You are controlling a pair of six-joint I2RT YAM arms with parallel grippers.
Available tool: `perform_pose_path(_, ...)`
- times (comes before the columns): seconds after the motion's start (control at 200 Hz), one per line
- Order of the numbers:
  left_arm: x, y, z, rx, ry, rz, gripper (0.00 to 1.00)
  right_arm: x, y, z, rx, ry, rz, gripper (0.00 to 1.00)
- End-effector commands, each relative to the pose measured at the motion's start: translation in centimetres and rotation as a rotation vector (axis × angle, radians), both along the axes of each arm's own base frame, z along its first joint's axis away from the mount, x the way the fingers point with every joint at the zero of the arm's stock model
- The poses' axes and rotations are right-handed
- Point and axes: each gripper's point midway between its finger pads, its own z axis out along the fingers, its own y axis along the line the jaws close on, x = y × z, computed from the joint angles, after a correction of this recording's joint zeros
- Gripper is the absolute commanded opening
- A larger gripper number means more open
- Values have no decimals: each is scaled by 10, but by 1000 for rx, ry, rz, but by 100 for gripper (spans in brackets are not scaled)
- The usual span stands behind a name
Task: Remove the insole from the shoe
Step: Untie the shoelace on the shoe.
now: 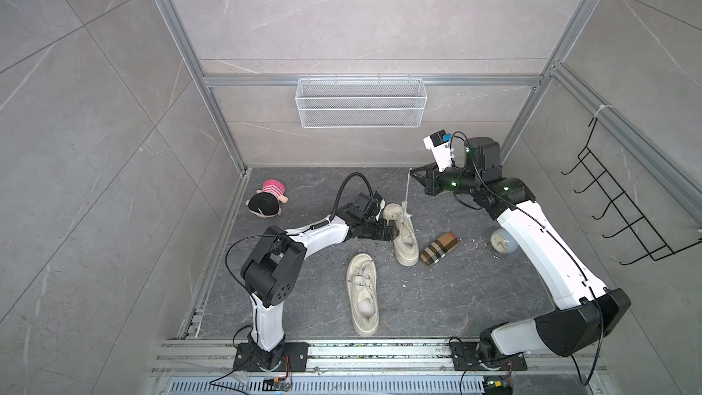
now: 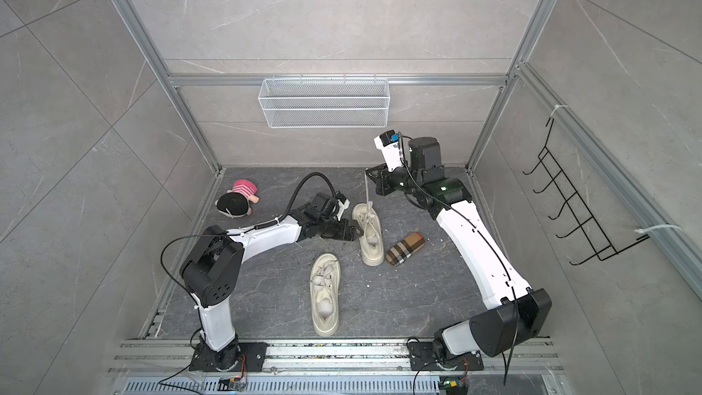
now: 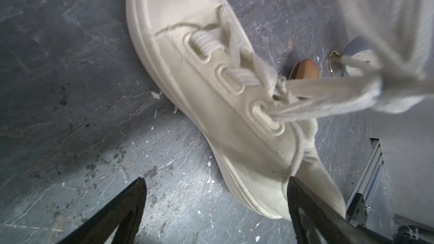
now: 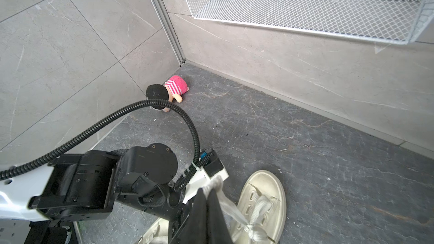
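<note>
Shoe one (image 1: 362,294), cream with a thick sole, lay nearest the arm bases on the dark stone floor (image 1: 304,298), toe toward the back wall, with neither arm touching it.

Just beyond it and a little to the right lay shoe two (image 1: 404,237), its cream match, also toe-away. Both arms met at this one. The left gripper (image 1: 391,230) sat low against the shoe's left side, near the heel. In the left wrist view its jaws stood wide apart (image 3: 216,181). One black finger (image 3: 133,198) was over bare floor, clear of the sole. The other finger (image 3: 305,203) crossed the heel collar, and contact there could not be judged. The heel end of shoe two (image 3: 211,90) filled only part of the gap, unclamped. The insole could not be picked out; the shoe's mouth showed only pale lining.

A checked case (image 1: 438,249) lay just beside the shoe's right side. A small alarm clock (image 1: 499,243) stood farther right, partly behind the right forearm.

Above and beyond the toe, the right gripper (image 1: 412,171) was raised. Its jaws were pressed together on the end of a white lace (image 1: 407,189), which ran straight down to the shoe. The right wrist view showed that lace (image 4: 232,210) pinched between the black fingers (image 4: 202,207).

A plush toy (image 1: 267,199) lay near the back left corner. A white mesh basket (image 1: 361,102) hung on the back wall, and a black wire rack (image 1: 623,199) on the right wall.
</note>
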Motion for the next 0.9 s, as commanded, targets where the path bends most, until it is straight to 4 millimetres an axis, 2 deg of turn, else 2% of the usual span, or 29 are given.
perform_pose_path(0.0,11,-13,9,-39,-29,8,98,-11,4,29,58,-67,32,0)
perform_pose_path(0.165,14,-24,6,-44,-31,-16,100,-13,7,23,74,-43,42,0)
perform_pose_path(0.28,14,-24,-5,9,-27,-7,99,-14,7,21,78,-33,41,0)
perform_pose_path(0.486,12,-6,-22,95,-23,36,81,-6,-5,26,62,-43,-48,0)
perform_pose_path(0.591,3,4,-32,124,-12,25,74,5,-16,32,37,-62,-124,0)
perform_pose_path(0.781,-8,21,-47,182,8,40,70,35,-41,52,1,-106,-280,0)
perform_pose_path(0.896,-12,30,-55,212,15,51,69,57,-65,47,-23,-76,-385,0)
